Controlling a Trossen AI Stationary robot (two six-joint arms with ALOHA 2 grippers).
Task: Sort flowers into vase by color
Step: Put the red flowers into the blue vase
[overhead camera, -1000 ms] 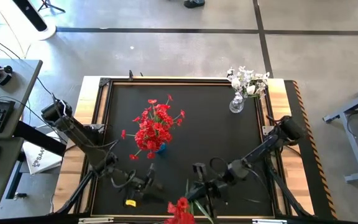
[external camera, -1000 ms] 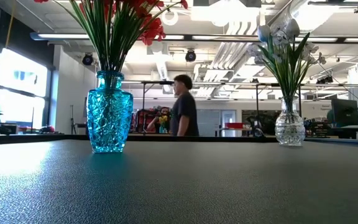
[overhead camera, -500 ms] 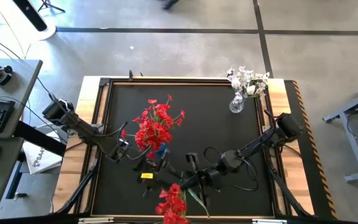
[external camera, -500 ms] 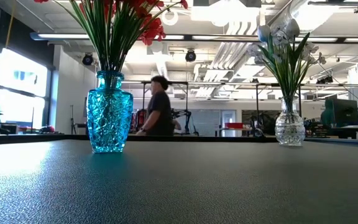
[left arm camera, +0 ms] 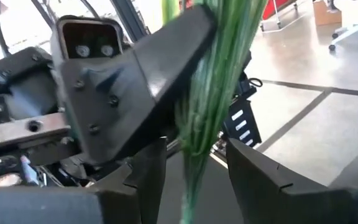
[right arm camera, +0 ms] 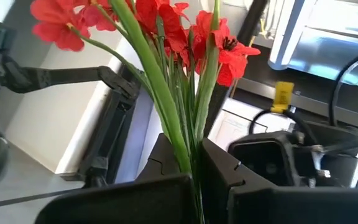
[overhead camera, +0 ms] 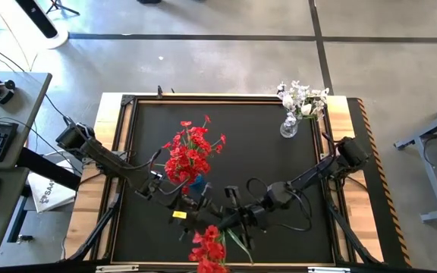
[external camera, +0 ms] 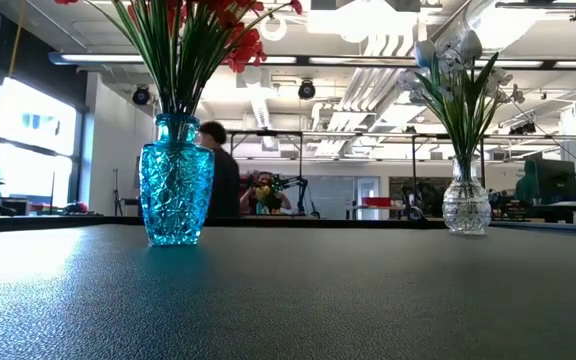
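- High view: the right gripper [overhead camera: 224, 222] lies low over the near part of the black table [overhead camera: 264, 152], clamped shut on a bunch of red flowers [overhead camera: 209, 249] whose heads hang over the near edge. The left gripper [overhead camera: 190, 203] reaches in from the left and meets the same stems just beside the right one; how wide its fingers stand cannot be told from above. A blue vase [overhead camera: 196, 180] filled with red blossoms [overhead camera: 188, 152] stands near the table's middle, close behind the two grippers. A clear vase [overhead camera: 288, 127] with white blossoms [overhead camera: 302, 97] stands at the far right corner, well apart from both arms.
- Low view: the blue vase [external camera: 176, 180] stands upright on the left with green stems rising from it, and the clear vase [external camera: 466, 200] stands upright on the right. Neither gripper shows. A person [external camera: 218, 180] is in the room beyond, partly hidden behind the blue vase.
- Left wrist view: the left gripper [left arm camera: 194, 165] has its two dark fingers [left arm camera: 148, 168] parted, with the green stems [left arm camera: 213, 93] running down between them. Whether the pads press the stems cannot be told. The right arm's dark gripper body [left arm camera: 129, 81] sits against the stems just above.
- Right wrist view: the right gripper [right arm camera: 194, 158] has its jaws closed tight on the stems [right arm camera: 179, 124], and the red flowers [right arm camera: 166, 25] fan out beyond them.
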